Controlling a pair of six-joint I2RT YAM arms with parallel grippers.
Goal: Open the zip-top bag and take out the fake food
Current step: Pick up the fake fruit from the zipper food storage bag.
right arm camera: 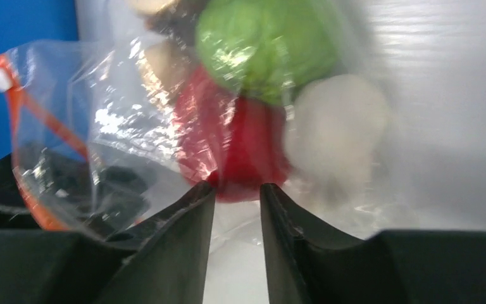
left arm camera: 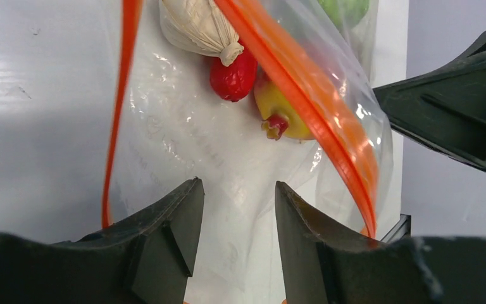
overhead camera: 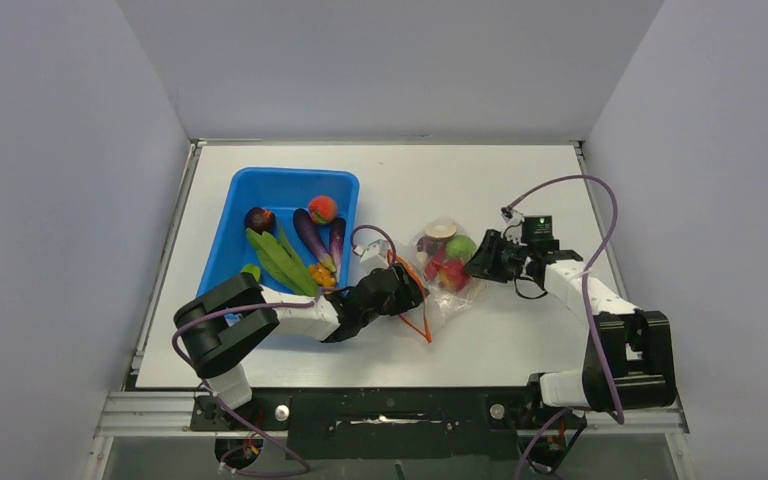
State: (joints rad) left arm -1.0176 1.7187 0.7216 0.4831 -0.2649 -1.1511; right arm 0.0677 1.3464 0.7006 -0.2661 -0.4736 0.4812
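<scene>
The zip-top bag (overhead camera: 447, 262) lies mid-table, its mouth open and its orange-red zipper strip (overhead camera: 418, 300) toward my left arm. The fake food inside includes a red fruit (left arm camera: 233, 76), a white piece (left arm camera: 196, 25), a yellow-red piece (left arm camera: 285, 117) and a green ball (right arm camera: 266, 47). My left gripper (overhead camera: 405, 285) is open at the bag's mouth, between the two spread zipper strips (left arm camera: 304, 88), with clear film under its jaws (left arm camera: 235, 196). My right gripper (overhead camera: 477, 262) is at the bag's right side, jaws narrowly apart (right arm camera: 237, 190), tips near the red fruit (right arm camera: 253, 152).
A blue bin (overhead camera: 295, 172) stands left of the bag, holding long green pods (overhead camera: 278, 258), purple pieces (overhead camera: 310, 235) and an orange-pink peach (overhead camera: 322, 209). Grey walls enclose the white table (overhead camera: 520, 180) on three sides.
</scene>
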